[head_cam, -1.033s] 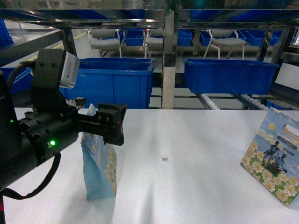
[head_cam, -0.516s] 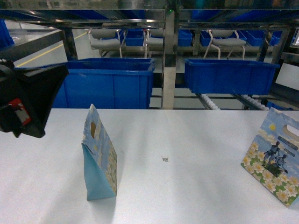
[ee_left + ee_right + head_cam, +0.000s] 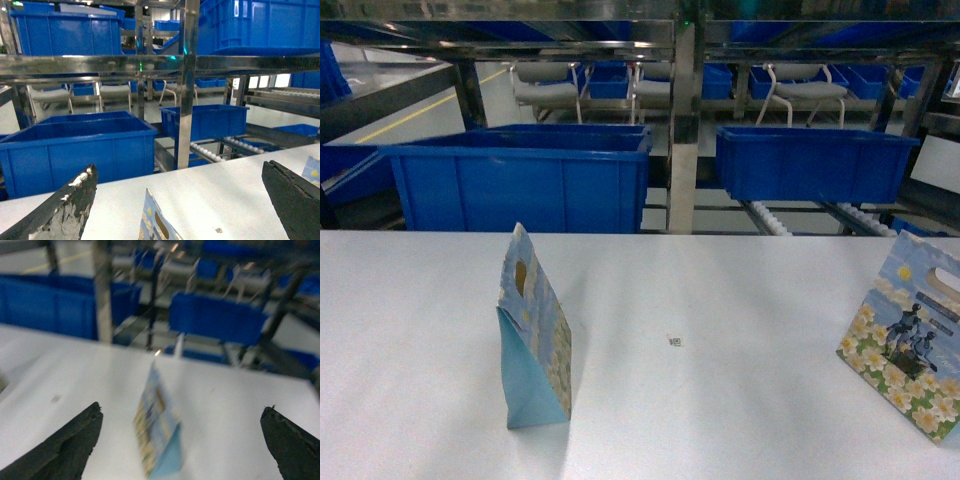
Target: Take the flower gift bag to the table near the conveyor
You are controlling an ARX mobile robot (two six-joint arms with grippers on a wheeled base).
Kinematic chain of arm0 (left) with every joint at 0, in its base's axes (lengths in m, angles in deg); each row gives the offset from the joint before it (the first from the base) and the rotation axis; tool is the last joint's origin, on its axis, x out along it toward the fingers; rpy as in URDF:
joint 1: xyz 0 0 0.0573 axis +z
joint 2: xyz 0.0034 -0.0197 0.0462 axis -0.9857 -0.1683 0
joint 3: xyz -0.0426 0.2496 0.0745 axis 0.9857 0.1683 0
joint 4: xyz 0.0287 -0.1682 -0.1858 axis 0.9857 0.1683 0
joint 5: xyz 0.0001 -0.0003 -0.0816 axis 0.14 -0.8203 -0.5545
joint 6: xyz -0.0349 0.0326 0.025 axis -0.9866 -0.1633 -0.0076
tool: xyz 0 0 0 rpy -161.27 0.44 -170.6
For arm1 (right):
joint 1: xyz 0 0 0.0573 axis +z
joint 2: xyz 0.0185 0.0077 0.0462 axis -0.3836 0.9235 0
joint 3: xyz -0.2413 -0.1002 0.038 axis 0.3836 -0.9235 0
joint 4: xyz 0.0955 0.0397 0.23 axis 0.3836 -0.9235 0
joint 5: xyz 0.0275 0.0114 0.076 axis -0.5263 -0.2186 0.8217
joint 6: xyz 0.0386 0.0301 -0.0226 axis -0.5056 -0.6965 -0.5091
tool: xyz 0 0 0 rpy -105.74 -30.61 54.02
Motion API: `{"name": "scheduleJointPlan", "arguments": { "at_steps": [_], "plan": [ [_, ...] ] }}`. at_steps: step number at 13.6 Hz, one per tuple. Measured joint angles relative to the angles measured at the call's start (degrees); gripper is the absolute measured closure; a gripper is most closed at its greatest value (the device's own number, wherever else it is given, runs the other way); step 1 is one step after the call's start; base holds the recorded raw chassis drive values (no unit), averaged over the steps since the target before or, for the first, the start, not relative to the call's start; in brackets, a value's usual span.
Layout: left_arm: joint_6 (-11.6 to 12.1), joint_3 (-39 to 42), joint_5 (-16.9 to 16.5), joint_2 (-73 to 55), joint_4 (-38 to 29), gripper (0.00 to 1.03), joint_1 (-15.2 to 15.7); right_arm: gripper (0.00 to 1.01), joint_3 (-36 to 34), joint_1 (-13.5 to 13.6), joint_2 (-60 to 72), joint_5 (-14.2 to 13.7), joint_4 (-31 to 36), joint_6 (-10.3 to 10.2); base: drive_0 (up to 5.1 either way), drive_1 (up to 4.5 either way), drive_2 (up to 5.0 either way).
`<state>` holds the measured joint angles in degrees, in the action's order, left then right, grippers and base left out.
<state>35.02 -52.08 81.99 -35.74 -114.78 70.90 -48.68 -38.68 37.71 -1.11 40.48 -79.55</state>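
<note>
A flower gift bag (image 3: pixel 535 330) stands upright and edge-on at the left of the white table (image 3: pixel 720 400). Its top (image 3: pixel 156 222) shows low between the fingers of my left gripper (image 3: pixel 180 167), which is open, holds nothing and hangs back from it. A second flower-printed bag (image 3: pixel 905 345) stands at the table's right edge. In the blurred right wrist view, my right gripper (image 3: pixel 182 407) is open and empty, with a bag (image 3: pixel 157 425) on the table ahead of it. Neither gripper shows in the head view. The conveyor (image 3: pixel 770 215) runs behind the table's far edge.
Two blue bins (image 3: pixel 525 180) (image 3: pixel 810 160) sit behind the table under a steel rack post (image 3: pixel 682 120). A small dark tag (image 3: pixel 673 341) lies mid-table. White rollers (image 3: pixel 205 152) show in the left wrist view. Grey chairs (image 3: pixel 545 90) stand farther back.
My left arm, which stood at the top of the left bag, has drawn back leftward and out of the head view. The bag stays standing on the table.
</note>
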Motion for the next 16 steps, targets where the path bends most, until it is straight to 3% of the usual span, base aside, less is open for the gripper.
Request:
{"name": "scheduleJointPlan", "arguments": {
  "at_steps": [1, 2, 3, 5, 6, 7, 8, 9, 16],
  "plan": [
    [0.79, -0.83, 6.73, 1.44, 8.17, 0.12, -1.81, 0.13, -2.47, 2.36, 0.46, -6.71, 9.99, -2.34, 0.0, 0.00, 0.0],
    [1.57, -0.37, 13.75, 5.31, 13.55, 0.25, -1.97, 0.26, -5.18, 4.48, -1.86, -12.02, 13.55, -5.18, 0.0, 0.00, 0.0],
    [1.55, 0.39, 16.57, 8.70, 15.61, 0.37, -0.20, 0.38, -6.45, 6.01, -4.59, -14.91, 12.28, -6.54, 0.0, 0.00, 0.0],
    [1.57, 2.73, 14.75, 13.57, 18.93, 0.65, 2.08, 0.66, -7.96, 8.44, -9.68, -17.51, 8.85, -7.65, 0.0, 0.00, 0.0],
    [1.57, 3.98, 13.64, 16.74, 21.33, 0.83, 3.39, 0.84, -8.79, 9.86, -13.00, -18.99, 6.38, -7.87, 0.0, 0.00, 0.0],
    [1.57, 4.24, 10.45, 19.26, 22.95, 0.96, 5.64, 0.97, -9.53, 11.65, -14.86, -21.86, 6.05, -7.89, 0.0, 0.00, 0.0],
    [1.66, 4.72, 8.15, 21.86, 24.70, 1.01, 9.31, 0.99, -10.86, 15.96, -16.04, -24.59, 5.88, -8.02, 0.0, 0.00, 0.0],
    [1.66, 6.45, 8.15, 22.47, 22.10, 1.01, 9.70, 0.99, -10.88, 16.44, -17.81, -24.92, 4.26, -8.02, 0.0, 0.00, 0.0],
    [1.73, 6.45, 7.50, 35.76, 35.56, 1.01, 9.35, 0.99, -10.88, 16.41, -30.97, -25.42, -8.17, -8.07, 0.0, 0.00, 0.0]
  ]
}}
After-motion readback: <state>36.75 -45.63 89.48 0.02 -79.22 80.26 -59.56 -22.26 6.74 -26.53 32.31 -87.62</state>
